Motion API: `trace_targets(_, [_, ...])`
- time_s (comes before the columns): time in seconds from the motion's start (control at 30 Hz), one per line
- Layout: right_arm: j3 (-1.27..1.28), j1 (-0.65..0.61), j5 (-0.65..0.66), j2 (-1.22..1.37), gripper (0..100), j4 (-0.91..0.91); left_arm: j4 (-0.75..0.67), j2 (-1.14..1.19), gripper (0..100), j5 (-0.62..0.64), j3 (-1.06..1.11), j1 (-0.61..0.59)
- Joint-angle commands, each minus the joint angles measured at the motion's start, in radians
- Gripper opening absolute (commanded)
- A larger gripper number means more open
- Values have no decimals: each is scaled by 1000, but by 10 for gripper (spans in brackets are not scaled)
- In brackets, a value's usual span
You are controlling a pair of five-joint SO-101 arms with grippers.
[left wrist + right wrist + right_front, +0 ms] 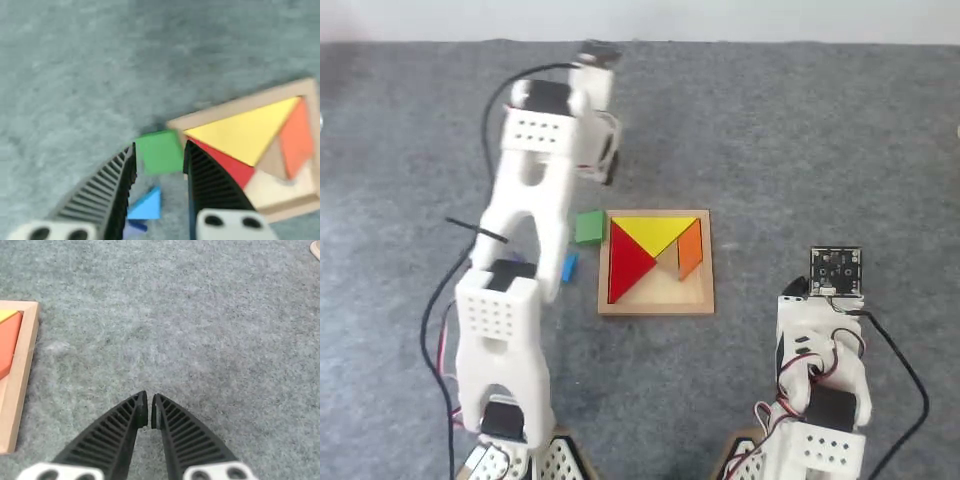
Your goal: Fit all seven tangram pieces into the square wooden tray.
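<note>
The wooden tray [656, 305] lies flat near the middle of the grey-covered desk [800, 130], between the two arms. Inside it a yellow triangle [655, 234] fills the far side. A red triangle [627, 264] runs along the wall on the left arm's side. An orange piece [690, 248] sits against the opposite wall, and bare wood shows in the near part. A green square [588, 227] lies on the desk just outside the tray's far corner on the left arm's side, right beside the rim. A small blue triangle [569, 266] rests on the desk a little nearer the arm bases, close to the tray but apart from it. The left arm stretches out over this side of the desk. The left claw [160, 149] is about half open and grips nothing. In its wrist view the green square shows in the gap between the two fingers [117, 187], with the blue triangle lower in that gap. Whether the tips touch the square cannot be told there. The right arm is drawn back on its own side, well apart from the tray. The right claw [149, 411] is almost closed, with only a thin slit between its tips. It has hold of nothing, and bare desk lies beyond it.
</note>
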Motion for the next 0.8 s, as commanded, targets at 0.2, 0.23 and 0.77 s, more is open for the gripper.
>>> trace_targets(0.2, [17,10,9,-16,32,-1,-49,166,258,28,77,-23])
trace_targets(0.23, [17,10,9,-16,32,-1,-49,173,261,29,77,-23])
trace_targets(0.77, [17,8,9,-16,32,-1,-38,273,204,29,79,-51])
